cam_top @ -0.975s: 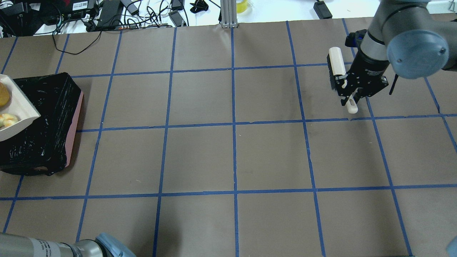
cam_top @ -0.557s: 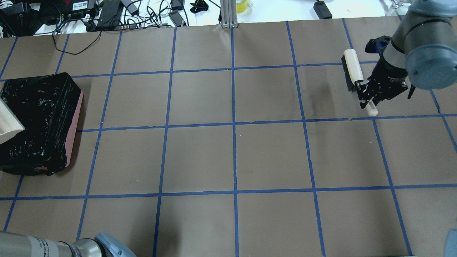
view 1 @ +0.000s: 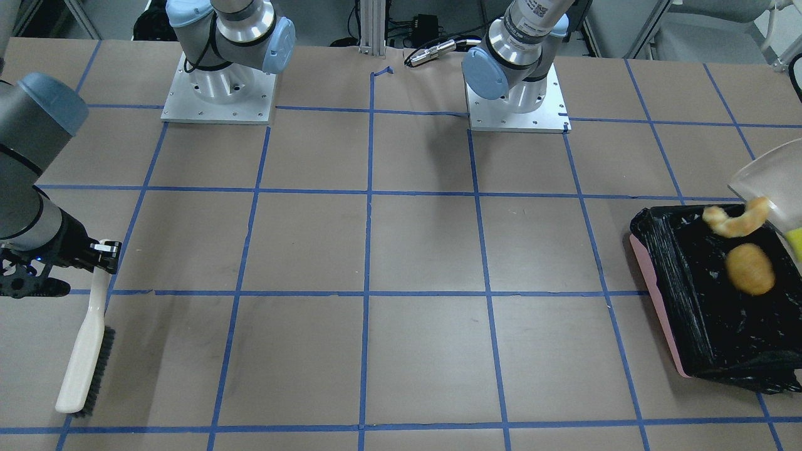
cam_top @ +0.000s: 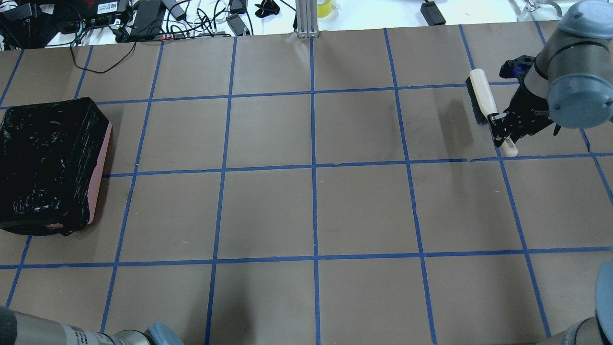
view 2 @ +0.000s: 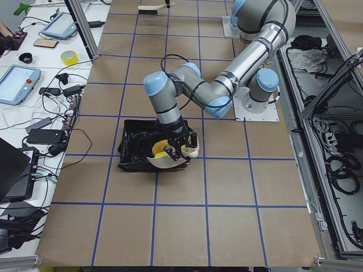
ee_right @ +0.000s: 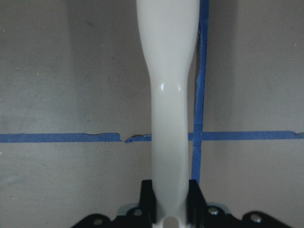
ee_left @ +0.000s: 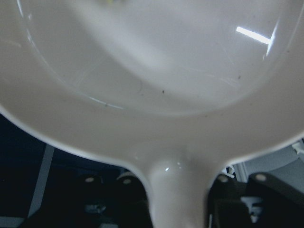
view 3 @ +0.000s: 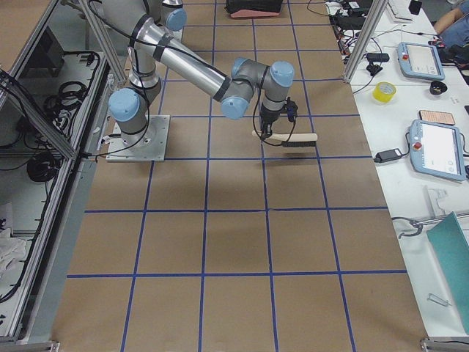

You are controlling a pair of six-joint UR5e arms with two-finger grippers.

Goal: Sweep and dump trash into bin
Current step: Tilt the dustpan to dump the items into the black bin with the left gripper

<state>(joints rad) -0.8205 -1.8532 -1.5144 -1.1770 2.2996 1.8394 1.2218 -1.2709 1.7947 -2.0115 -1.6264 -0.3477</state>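
- Step in hand: the dump. The dustpan [view 1: 767, 178] hangs tilted at the right edge of the front view, its lip over the bin [view 1: 655, 297].
- The left gripper [ee_left: 176, 209] has the dustpan's handle running down between its fingers; I judge it clamped on that handle, though the finger pads themselves are dark and hard to make out.
- The croissant [view 1: 734, 220] is at the dustpan's lip, curved and tan, over the bin's upper right corner.
- The potato [view 1: 750, 269] is a golden-brown oval just below it, against the black liner [view 1: 702, 313]. It looks blurred, so probably in fall rather than at rest.
- The sponge [view 1: 796, 243] shows only as a yellow sliver at the right frame edge, beside the lip; whether it has left the pan I cannot tell.
- The bin sits at the middle right of the front view, pink wall toward the table [view 1: 426, 250] centre, liner glossy and crinkled.
- The right gripper [ee_right: 170, 199] is closed on the handle of the brush [view 1: 81, 360] at the left edge of the front view, well apart from the bin, bristle end out toward the lower left.
- Next, by my reading: hold the tilt until every piece has cleared the lip, then level the pan and draw it back without snagging the liner.
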